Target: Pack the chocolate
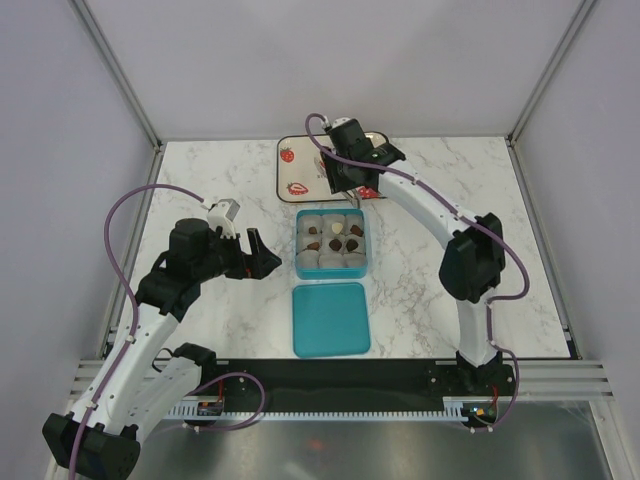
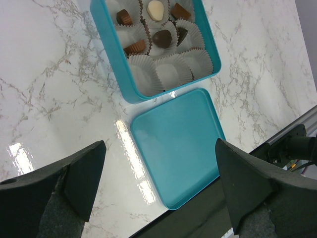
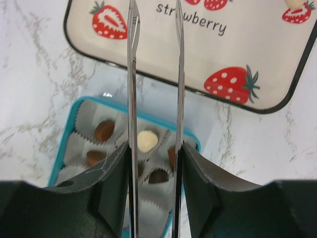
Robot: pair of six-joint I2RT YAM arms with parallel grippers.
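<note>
Chocolate: 6 pieces in the box, each in its own cup; the 3 near cups are empty. 1 pale piece sits at the tray corner, cut off by the frame, and is likely my next pick.
Right gripper: over the tray, thin tines part-open, nothing between them.
Left gripper: jaws wide, empty, hovering near the lid.
Handling: I'd swing the tines sideways to straddle that piece, lower them close to the tray, close gently so it doesn't squirt out, and lift straight. I'd then release low into an empty cup without snagging the paper.
</note>
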